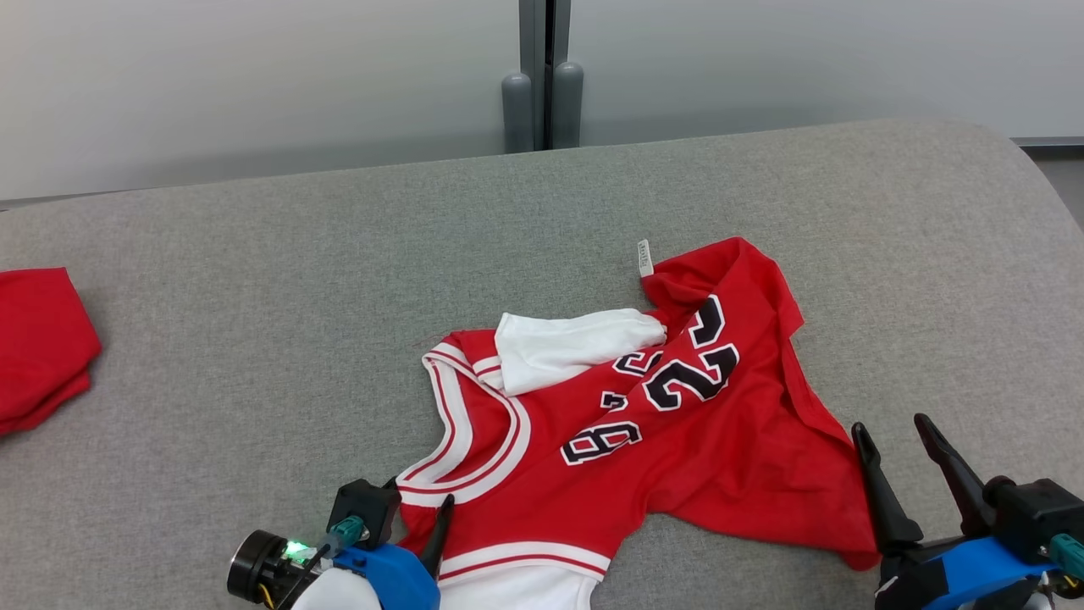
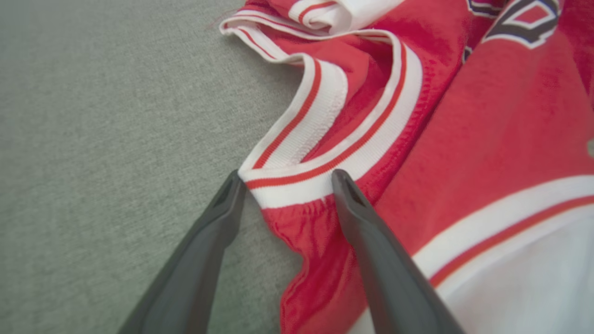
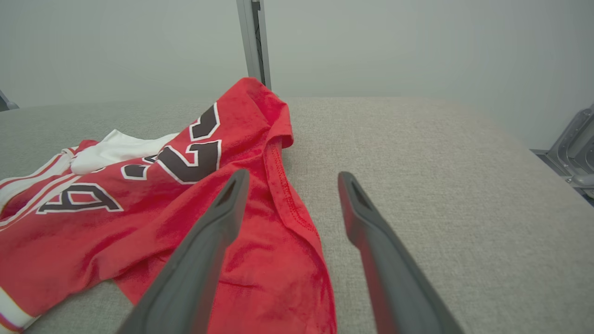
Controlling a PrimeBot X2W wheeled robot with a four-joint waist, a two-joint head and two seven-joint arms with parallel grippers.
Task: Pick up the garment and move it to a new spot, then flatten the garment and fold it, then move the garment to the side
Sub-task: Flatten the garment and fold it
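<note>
Left gripper (image 2: pixel 288 182): you've got the fingers spread wide and pinching nothing.
Left contact: the tips straddle the striped trim (image 2: pixel 325 139) at the near-left corner of the jersey (image 1: pixel 677 457). One tip is just beside the trim's corner and the other is over red fabric. Can't tell if either actually touches.
Right gripper (image 1: pixel 891 424): fingers also spread wide, holding nothing.
Right contact: it sits at the jersey's near-right hem. In your right wrist view one finger is over red fabric and the other over bare cushion (image 1: pixel 254 296).
Jersey place: on the grey cushion, centre to near-right, crumpled and not flat.
Jersey axis: the long axis runs diagonally from the striped trim at near-left to the far-right corner with the white tag (image 1: pixel 645 257).
Jersey face: the dark printed numbers face up, and a white fold (image 1: pixel 576 343) lies across the far-left part.
Other: a separate red cloth (image 1: pixel 38 339) lies at the far left edge, well apart from the jersey.
</note>
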